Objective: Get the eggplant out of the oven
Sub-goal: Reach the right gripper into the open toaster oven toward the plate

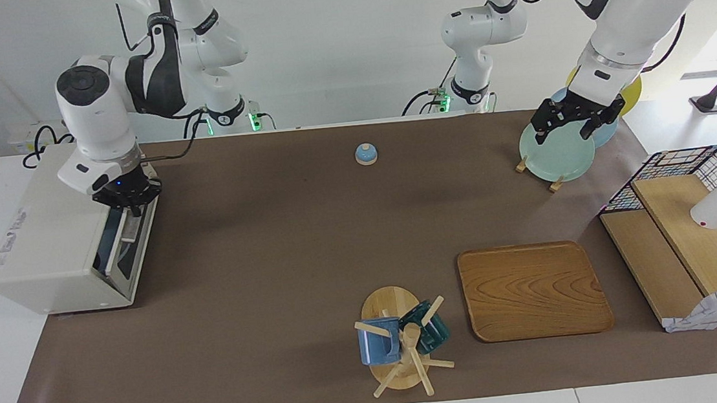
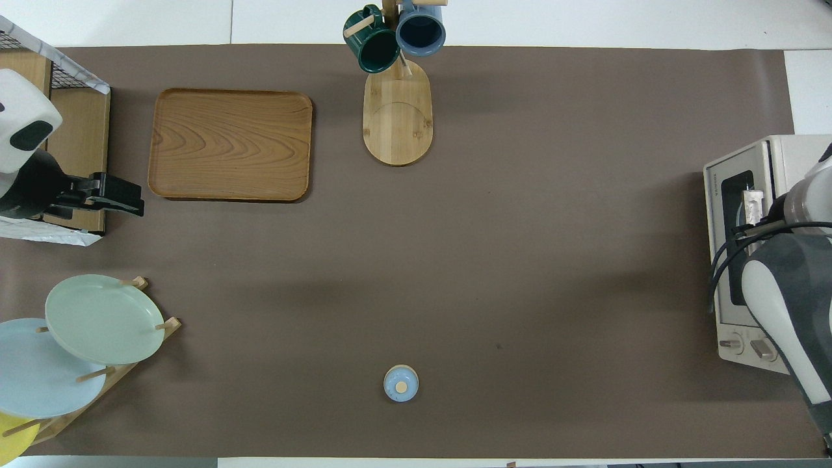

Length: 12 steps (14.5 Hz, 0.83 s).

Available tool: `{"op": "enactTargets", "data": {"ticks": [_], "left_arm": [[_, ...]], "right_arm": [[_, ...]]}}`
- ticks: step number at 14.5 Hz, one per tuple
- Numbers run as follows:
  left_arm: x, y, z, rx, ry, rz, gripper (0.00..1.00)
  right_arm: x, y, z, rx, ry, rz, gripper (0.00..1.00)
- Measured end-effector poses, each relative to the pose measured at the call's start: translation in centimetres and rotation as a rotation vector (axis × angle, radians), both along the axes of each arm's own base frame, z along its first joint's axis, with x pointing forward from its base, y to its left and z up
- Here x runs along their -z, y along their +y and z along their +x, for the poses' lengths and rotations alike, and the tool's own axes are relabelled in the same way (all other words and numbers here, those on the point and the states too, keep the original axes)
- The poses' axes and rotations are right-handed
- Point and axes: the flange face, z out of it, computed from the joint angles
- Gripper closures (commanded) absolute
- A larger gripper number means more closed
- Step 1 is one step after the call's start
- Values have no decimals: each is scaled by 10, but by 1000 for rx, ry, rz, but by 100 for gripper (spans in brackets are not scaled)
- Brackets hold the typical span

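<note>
Gripping the metal handle bar (image 1: pixel 129 229) at the top edge of the oven (image 1: pixel 51 244) door is my right gripper (image 1: pixel 132 211), fingertips clamped together on it; the door stands tipped slightly away from the cream housing, a narrow gap showing along its upper rim.

Oven: at the right arm's end of the table, its front facing the open brown mat (image 1: pixel 284 247). Broad bare mat lies in front of the door.

Eggplant: not visible in either view; probably inside the oven, though the dark glass shows me nothing certain.

Left gripper (image 1: pixel 575 123): fingers spread wide, holding nothing, hovering clear of the green plate (image 1: pixel 556 159) in the plate rack at the left arm's end; this arm waits.

Bell (image 1: pixel 365 153): alone, mid-table, near the robots' edge.

Mug tree (image 1: pixel 400 344): at the table's edge farthest from the robots, with a blue mug (image 1: pixel 376 346) and a green one.

Wooden tray (image 1: pixel 533 290): just beside the mug tree, toward the left arm's end.

Wire basket shelf (image 1: pixel 692 231): at the mat's edge on the left arm's end.
</note>
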Motion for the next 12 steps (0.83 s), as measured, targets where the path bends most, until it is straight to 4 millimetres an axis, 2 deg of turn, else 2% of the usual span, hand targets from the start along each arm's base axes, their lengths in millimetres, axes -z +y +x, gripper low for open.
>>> {"op": "enactTargets", "data": {"ticks": [3,8,12], "left_arm": [[0,0,0,0,0,0,0],[0,0,0,0,0,0,0],[0,0,0,0,0,0,0]], "right_arm": [[26,32,3,0,-11,42,100],[87,59,7,12,-38,113,100],[126,68,5,38,-52,124,100]]}}
